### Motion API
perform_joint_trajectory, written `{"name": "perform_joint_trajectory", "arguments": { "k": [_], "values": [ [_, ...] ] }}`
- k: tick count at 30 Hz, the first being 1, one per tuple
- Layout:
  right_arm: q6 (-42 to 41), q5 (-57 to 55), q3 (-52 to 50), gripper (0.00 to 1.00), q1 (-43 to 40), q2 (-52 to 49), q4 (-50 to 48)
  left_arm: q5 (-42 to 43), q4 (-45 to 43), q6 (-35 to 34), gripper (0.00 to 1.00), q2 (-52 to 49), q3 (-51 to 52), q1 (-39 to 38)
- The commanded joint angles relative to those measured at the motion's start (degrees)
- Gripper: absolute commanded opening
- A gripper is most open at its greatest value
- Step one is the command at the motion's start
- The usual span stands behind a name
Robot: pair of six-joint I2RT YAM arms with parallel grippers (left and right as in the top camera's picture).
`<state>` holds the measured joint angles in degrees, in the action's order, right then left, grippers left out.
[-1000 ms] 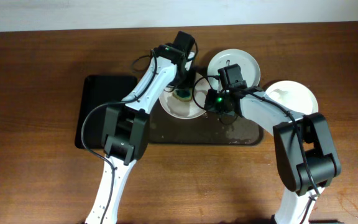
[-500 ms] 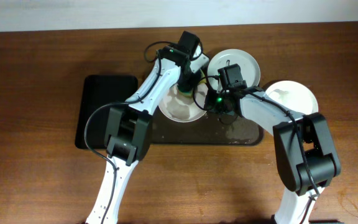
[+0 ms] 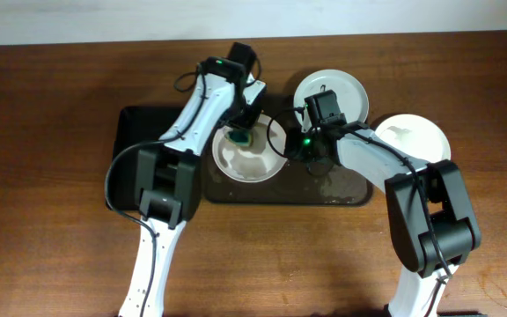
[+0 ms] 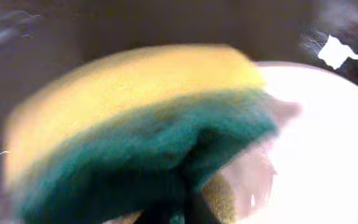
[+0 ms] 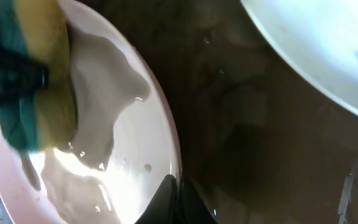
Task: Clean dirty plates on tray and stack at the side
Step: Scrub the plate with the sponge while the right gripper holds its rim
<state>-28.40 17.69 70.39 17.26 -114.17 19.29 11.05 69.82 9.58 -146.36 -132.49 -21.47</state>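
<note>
A white plate (image 3: pixel 252 160) smeared with wet grey film lies on the left part of the dark brown tray (image 3: pixel 341 190). My left gripper (image 3: pixel 239 134) is shut on a yellow and green sponge (image 4: pixel 135 124) and presses it on the plate's back left. The sponge also shows in the right wrist view (image 5: pixel 36 81). My right gripper (image 5: pixel 176 193) is shut on this plate's right rim (image 5: pixel 166 143). A second plate (image 3: pixel 333 86) lies at the tray's back right. A third plate (image 3: pixel 416 136) lies on the table to the right of the tray.
A smaller black tray (image 3: pixel 143 163) lies left of the brown tray, under my left arm. The brown tray's floor (image 5: pixel 260 155) looks wet. Both arms cross over the trays' middle.
My left gripper has swept the sponge from the plate's back right to its back left. The plate has shifted slightly left. The right gripper keeps its hold on the rim.
</note>
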Motion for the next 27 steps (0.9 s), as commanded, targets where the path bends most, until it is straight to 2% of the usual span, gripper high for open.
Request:
{"name": "perform_joint_trajectory", "arguments": {
  "k": [1,4,6,8,10,14,15,20,21,23,25,27],
  "values": [
    [0.52,-1.36,-0.68,0.04,-0.13,-0.96,0.55,14.71,5.35,16.09,0.00,-1.49,1.07,-1.70],
    [0.52,-1.36,-0.68,0.04,-0.13,-0.96,0.55,2.05,6.12,16.02,0.00,-1.49,1.07,-1.70],
    [0.52,-1.36,-0.68,0.04,-0.13,-0.96,0.55,-8.68,5.75,12.41,0.00,-1.49,1.07,-1.44],
    [0.52,-1.33,-0.68,0.04,-0.13,-0.96,0.55,-15.43,5.22,5.29,0.00,-1.49,1.07,-0.66],
    [0.52,-1.11,-0.68,0.04,-0.13,-0.96,0.52,-22.34,5.55,-6.49,0.00,-1.49,1.07,0.81],
    [0.52,-0.72,-0.68,0.04,-0.13,-0.96,0.48,-25.42,8.59,-21.88,0.00,-1.49,1.07,1.77],
    [0.52,-0.72,-0.68,0.04,-0.13,-0.96,0.48,-25.18,9.53,-23.52,0.00,-1.49,1.07,1.73],
    [0.52,-0.72,-0.68,0.04,-0.13,-0.96,0.50,-12.33,16.04,-23.28,0.00,-1.49,1.07,1.62],
    [0.52,-0.72,-0.68,0.04,-0.13,-0.96,0.50,-7.65,17.81,-20.90,0.00,-1.49,1.07,1.60],
    [0.52,-0.72,-0.68,0.04,-0.13,-0.96,0.52,5.53,19.74,-9.64,0.00,-1.49,1.07,1.44],
    [0.52,-0.68,-0.68,0.04,-0.13,-0.96,0.50,25.64,21.51,5.22,0.00,-1.46,1.01,1.57],
    [0.55,-0.57,-0.68,0.04,-0.13,-0.96,0.50,31.89,19.54,8.20,0.00,-1.46,0.68,1.99]
  ]
}}
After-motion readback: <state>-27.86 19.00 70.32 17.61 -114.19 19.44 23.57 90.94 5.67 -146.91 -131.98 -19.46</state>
